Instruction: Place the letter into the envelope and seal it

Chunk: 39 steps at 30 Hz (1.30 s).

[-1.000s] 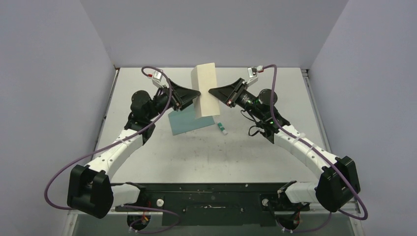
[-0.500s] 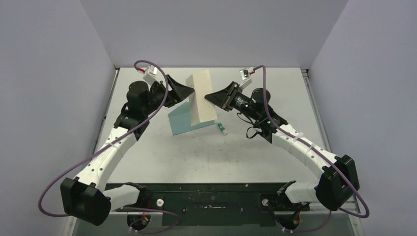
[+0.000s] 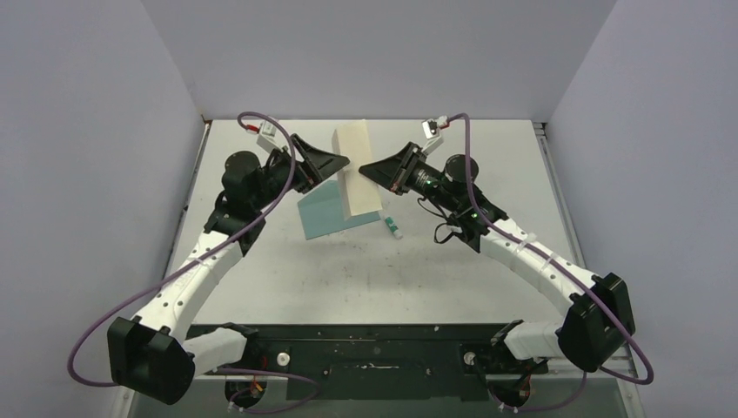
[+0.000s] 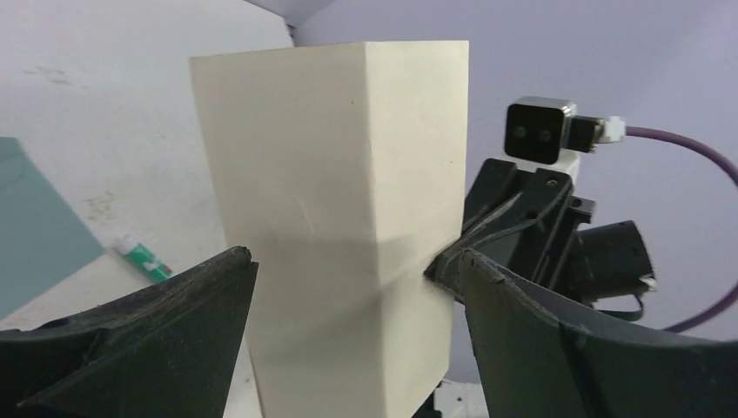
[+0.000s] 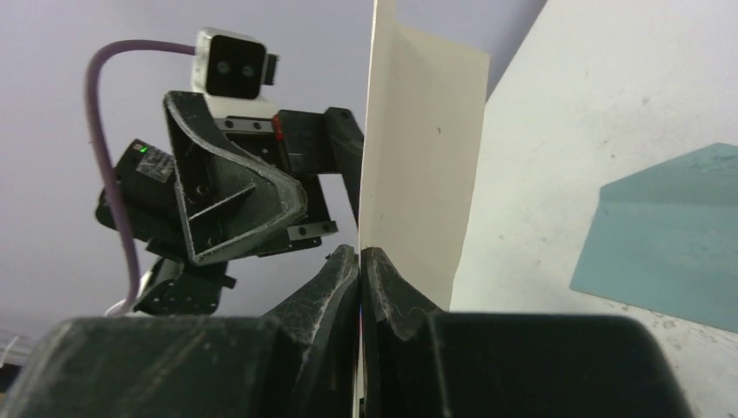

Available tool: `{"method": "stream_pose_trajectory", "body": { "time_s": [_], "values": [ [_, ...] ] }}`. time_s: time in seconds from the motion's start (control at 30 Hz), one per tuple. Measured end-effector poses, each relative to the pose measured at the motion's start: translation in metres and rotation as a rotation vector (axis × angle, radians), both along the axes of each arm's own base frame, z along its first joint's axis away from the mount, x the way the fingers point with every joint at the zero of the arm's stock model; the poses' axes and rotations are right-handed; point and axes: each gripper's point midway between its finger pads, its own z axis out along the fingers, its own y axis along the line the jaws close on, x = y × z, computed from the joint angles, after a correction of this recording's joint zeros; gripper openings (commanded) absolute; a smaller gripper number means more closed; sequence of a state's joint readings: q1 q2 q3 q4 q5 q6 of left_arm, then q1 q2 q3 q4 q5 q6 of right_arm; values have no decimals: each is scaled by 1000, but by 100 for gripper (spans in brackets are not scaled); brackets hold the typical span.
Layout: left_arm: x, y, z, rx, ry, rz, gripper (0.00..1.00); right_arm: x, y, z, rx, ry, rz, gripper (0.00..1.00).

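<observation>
Looks like a mid-air regrasp of the letter (image 4: pixel 339 174). Close the left gripper (image 4: pixel 352 257) squarely across the crease, and don't release right until left bites. The right gripper (image 5: pixel 359 257) is clamped on the sheet's edge, holding it upright. Left jaws are wide apart with the sheet between them; can't tell if they touch it. The envelope (image 3: pixel 324 216) lies flat below both.

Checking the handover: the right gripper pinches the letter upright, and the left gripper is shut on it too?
No. The left gripper is open, its jaws spread with the letter between them, as the left wrist view shows; the right gripper does pinch it upright.
</observation>
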<state>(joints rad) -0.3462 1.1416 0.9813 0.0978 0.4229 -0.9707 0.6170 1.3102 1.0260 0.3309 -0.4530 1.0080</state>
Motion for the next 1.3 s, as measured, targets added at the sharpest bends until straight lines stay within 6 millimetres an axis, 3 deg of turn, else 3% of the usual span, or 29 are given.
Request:
{"method": "stream_pose_trajectory", "body": {
  "time_s": [0.2, 0.53, 0.9, 0.97, 1.1, 1.13, 1.3],
  "values": [
    [-4, -18, 6, -127, 43, -95, 78, -5, 8, 7, 69, 12, 61, 5],
    [-13, -24, 30, -229, 23, -163, 42, -7, 21, -5, 98, 83, 119, 5],
    [-11, -22, 23, -192, 13, -158, 2, -8, 21, -5, 103, 93, 122, 7],
    [-10, -20, 19, -178, 20, -152, 0, -8, 21, -7, 97, 94, 122, 21],
    [-8, -18, 13, -163, 37, -145, 0, -9, 21, -15, 57, 85, 127, 67],
    [-8, -18, 12, -161, 41, -142, 0, -9, 21, -17, 45, 83, 129, 73],
    [-7, -16, 8, -154, 58, -141, 0, -11, 14, -23, -34, 51, 125, 88]
  ]
}}
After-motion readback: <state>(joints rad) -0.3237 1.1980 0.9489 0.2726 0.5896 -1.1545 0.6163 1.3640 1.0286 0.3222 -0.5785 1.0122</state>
